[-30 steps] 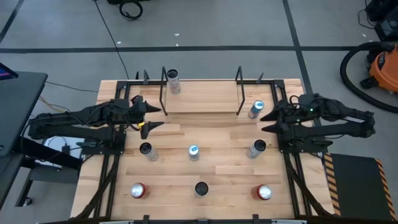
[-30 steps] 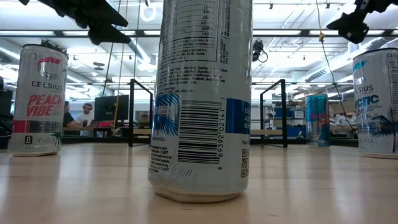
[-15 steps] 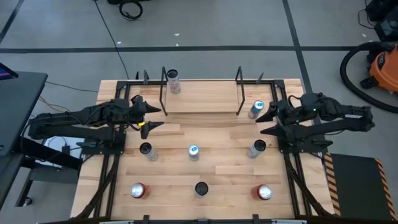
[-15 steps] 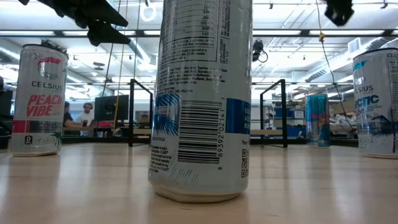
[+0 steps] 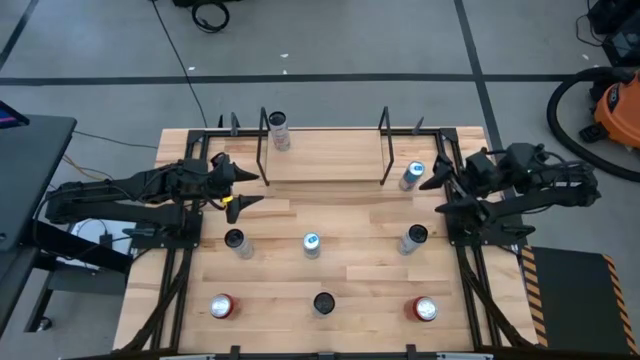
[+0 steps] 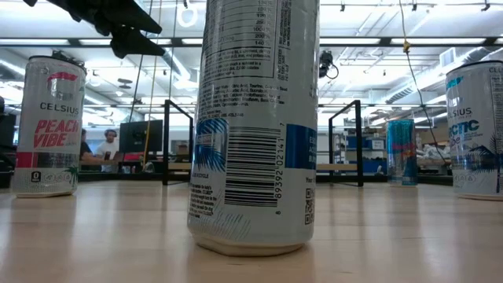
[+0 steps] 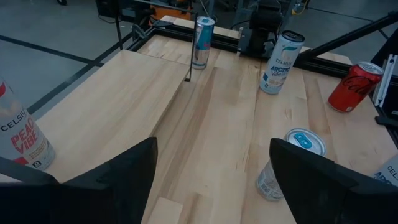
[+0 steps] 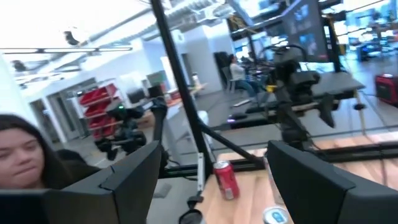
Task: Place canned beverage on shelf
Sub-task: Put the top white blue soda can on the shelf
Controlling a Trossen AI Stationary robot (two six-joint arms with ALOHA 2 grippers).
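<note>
The shelf [image 5: 325, 160] is a light-wood board in a black rod frame at the table's far middle; its posts show in the low view [image 6: 346, 141]. One can [image 5: 278, 128] stands on the shelf's far left end. A blue-topped can [image 5: 411, 175] stands on the table just right of the shelf. My right gripper [image 5: 440, 193] is open and empty beside that can, tipped up and raised above the table. My left gripper [image 5: 250, 187] is open and empty left of the shelf, above the table [image 6: 118, 27].
Several cans stand upright on the table: a middle row [image 5: 236, 241], [image 5: 311, 243], [image 5: 415, 238] and a near row [image 5: 222, 306], [image 5: 323, 303], [image 5: 425, 310]. The near middle can fills the low view [image 6: 255, 126]. People sit in the room beyond.
My right gripper has risen and tipped upward, leaving the top of the low view, and has drawn back a little toward the table's right edge. It has stayed open. The cans have not moved.
</note>
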